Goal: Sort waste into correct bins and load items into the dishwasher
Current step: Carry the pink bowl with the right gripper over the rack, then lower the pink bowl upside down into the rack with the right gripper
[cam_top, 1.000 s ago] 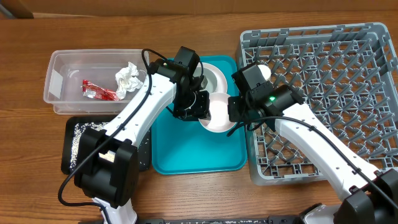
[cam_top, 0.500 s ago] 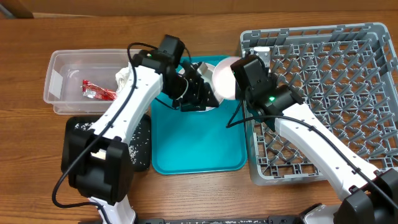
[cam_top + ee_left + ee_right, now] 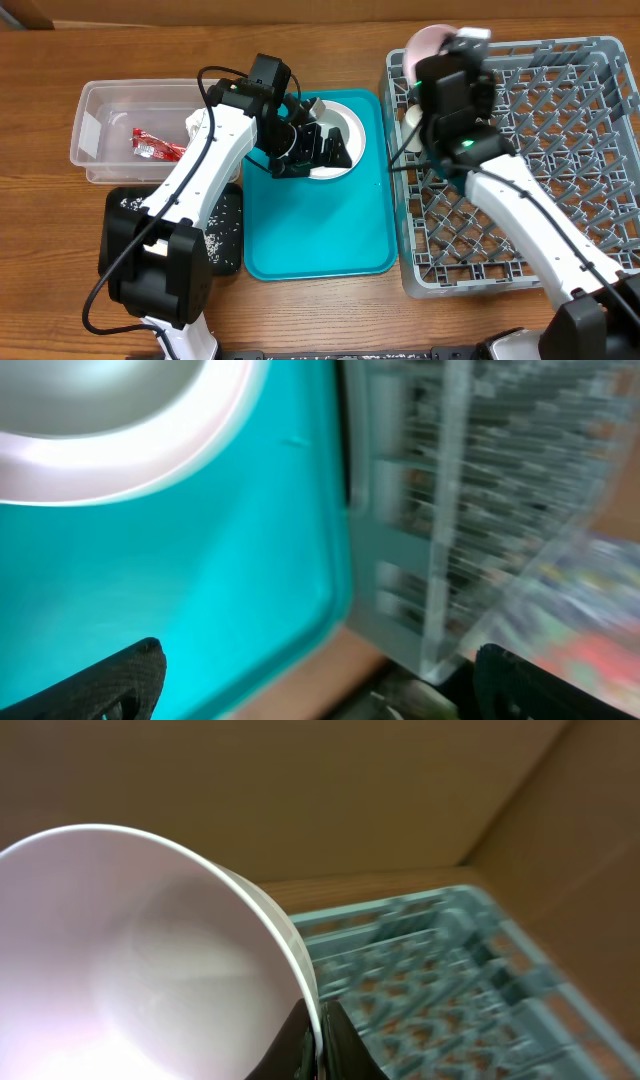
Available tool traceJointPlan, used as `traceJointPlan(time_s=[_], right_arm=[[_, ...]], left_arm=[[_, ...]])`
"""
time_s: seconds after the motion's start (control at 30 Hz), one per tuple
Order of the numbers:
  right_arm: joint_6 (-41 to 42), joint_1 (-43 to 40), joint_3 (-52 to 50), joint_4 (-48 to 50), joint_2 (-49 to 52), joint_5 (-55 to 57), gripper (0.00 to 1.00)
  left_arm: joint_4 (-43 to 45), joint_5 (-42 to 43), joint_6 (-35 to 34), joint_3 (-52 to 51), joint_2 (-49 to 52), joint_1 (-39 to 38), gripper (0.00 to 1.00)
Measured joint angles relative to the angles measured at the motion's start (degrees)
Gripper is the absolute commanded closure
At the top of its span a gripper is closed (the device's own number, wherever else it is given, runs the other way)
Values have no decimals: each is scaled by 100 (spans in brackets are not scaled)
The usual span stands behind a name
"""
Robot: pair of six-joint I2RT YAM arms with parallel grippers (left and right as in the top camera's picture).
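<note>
Pinkish-white bowl (image 3: 150,950) pinched at its rim by right gripper (image 3: 318,1032), over grey rack's (image 3: 560,60) far left corner | left gripper (image 3: 320,680) spread wide above teal tray (image 3: 320,240), by white dish (image 3: 347,118).

Even light, blurry wrist cams.

**Change of state: bowl moved from tray to rack corner**

1. The right gripper (image 3: 316,1038), pinched on the rim of the pale pink round bowl (image 3: 424,42), has carried it from above the right edge of the teal plastic tray (image 3: 320,235) to the far-left corner of the grey plastic dishwasher rack (image 3: 560,60). The bowl now hangs tilted in the gripper.
2. The left gripper (image 3: 322,148), fingers spread, has shifted toward the tray's far end and now hangs over the second white bowl (image 3: 348,122).
</note>
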Motion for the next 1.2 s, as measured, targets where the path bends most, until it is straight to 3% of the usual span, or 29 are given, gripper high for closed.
traceJointPlan(time_s=[0.3,0.6,0.9,1.2], right_arm=[[-782,-1788,-2,509,4,-1038,96],[-1582,-3279,-2,1095,304,-1360,96],[-2874,-3303,-2,1690,1526,-964,96],[-3200,-2828,83,1305,1532,-516,96]], left_arm=[[0,-2269,4,0,0,2,0],[0,-2898,11,0,0,0,0],[0,-2992,22,0,0,0,0],[2,-3001,22,0,0,0,0]])
